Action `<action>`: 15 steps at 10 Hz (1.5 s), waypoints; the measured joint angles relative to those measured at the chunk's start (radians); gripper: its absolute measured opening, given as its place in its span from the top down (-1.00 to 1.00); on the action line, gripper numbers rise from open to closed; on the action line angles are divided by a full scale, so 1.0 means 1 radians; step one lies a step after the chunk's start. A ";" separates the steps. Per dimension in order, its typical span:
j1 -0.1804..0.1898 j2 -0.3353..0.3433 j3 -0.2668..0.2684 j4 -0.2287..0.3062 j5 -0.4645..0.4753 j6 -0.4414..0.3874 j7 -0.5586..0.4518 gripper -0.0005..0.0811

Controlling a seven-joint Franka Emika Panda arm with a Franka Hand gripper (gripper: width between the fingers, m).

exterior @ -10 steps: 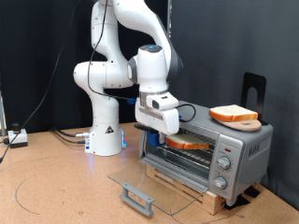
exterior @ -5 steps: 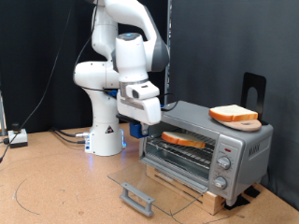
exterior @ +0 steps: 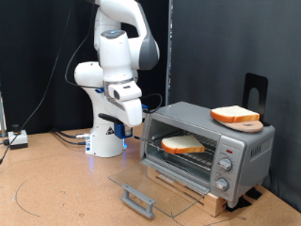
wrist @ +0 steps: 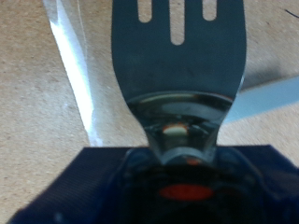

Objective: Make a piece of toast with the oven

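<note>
The piece of toast [exterior: 185, 144] lies flat on the wire rack inside the silver oven [exterior: 246, 143], whose glass door [exterior: 155, 183] hangs open and flat with its grey bar handle [exterior: 138, 199] towards the exterior view's bottom. My gripper [exterior: 129, 111] hangs to the exterior view's left of the oven mouth, apart from it. In the wrist view it [wrist: 185, 177] is shut on the neck of a slotted metal spatula [wrist: 177, 56], whose blade is bare. A second, near-identical slice [exterior: 235, 115] rests on a wooden board on top of the oven.
The oven stands on a wooden base on the brown table [exterior: 56, 188], with two knobs [exterior: 224, 168] at its right. A black stand [exterior: 256, 89] rises behind the oven. The robot base [exterior: 105, 137] and cables [exterior: 71, 138] are at the back left.
My gripper has drawn back out of the oven mouth, to the exterior view's left and a little up. The slice has stayed on the rack inside.
</note>
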 joint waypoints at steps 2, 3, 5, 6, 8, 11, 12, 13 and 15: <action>-0.003 0.013 -0.005 -0.001 0.006 0.018 0.001 0.00; 0.009 0.008 -0.023 0.002 0.072 -0.006 -0.034 0.00; 0.037 -0.034 -0.104 0.028 0.212 -0.123 -0.154 0.00; 0.038 -0.063 -0.131 0.045 0.243 -0.187 -0.179 0.00; 0.038 -0.114 -0.162 0.084 0.261 -0.307 -0.186 0.00; 0.034 -0.172 -0.158 0.121 0.233 -0.396 -0.130 0.00; 0.035 -0.172 -0.159 0.118 0.242 -0.396 -0.132 0.00; 0.037 -0.170 -0.162 0.118 0.265 -0.453 -0.123 0.00; 0.059 -0.176 -0.154 0.114 0.315 -0.584 -0.093 0.00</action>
